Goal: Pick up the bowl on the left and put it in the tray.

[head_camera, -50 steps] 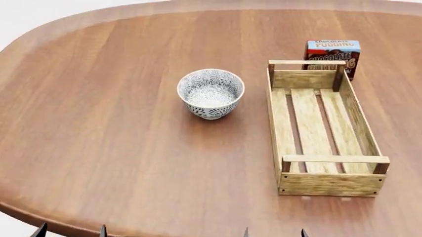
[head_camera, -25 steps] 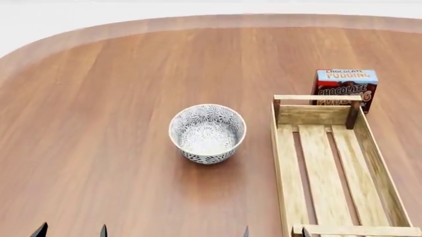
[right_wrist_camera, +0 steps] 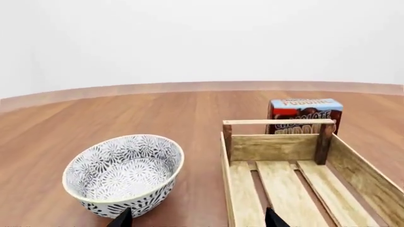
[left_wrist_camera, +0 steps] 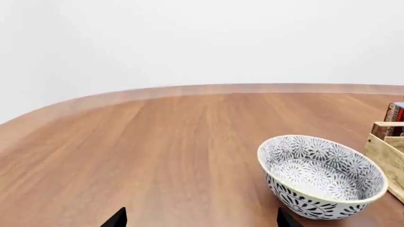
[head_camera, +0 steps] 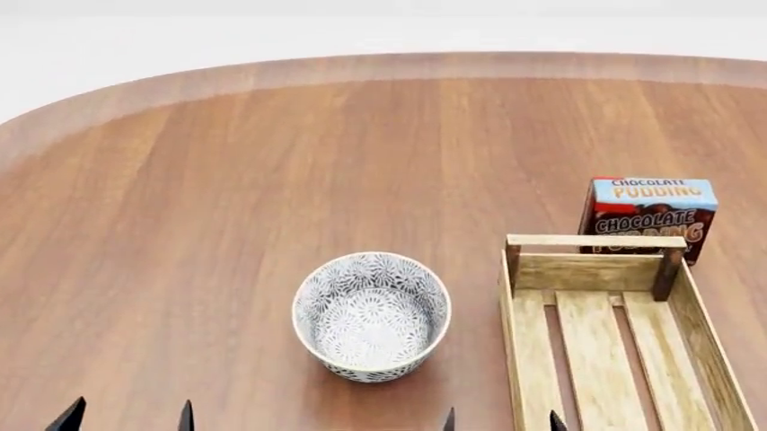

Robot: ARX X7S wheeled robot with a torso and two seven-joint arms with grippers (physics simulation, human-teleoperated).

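The bowl point(head_camera: 372, 316), white with a dense grey-black floral pattern, stands upright and empty on the wooden table, left of the tray point(head_camera: 523, 359). The tray is a light-wood slatted crate running off the near edge of the head view. The bowl point(left_wrist_camera: 322, 176) and a corner of the tray point(left_wrist_camera: 386, 156) show in the left wrist view. In the right wrist view the bowl point(right_wrist_camera: 124, 173) sits beside the tray point(right_wrist_camera: 235, 189). My left gripper point(head_camera: 127, 418) and right gripper point(head_camera: 501, 422) show only as dark fingertips, spread wide apart, open, holding nothing, both short of the bowl.
A chocolate pudding box point(head_camera: 647, 218) stands upright just behind the tray's far end. The round wooden table point(head_camera: 240, 180) curves away at its far edge, with a pale floor beyond it.
The head view has shifted forward: bowl, tray and pudding box have slid down the picture, closer to me. The fingertips keep their places at the bottom edge. Nothing was grasped.
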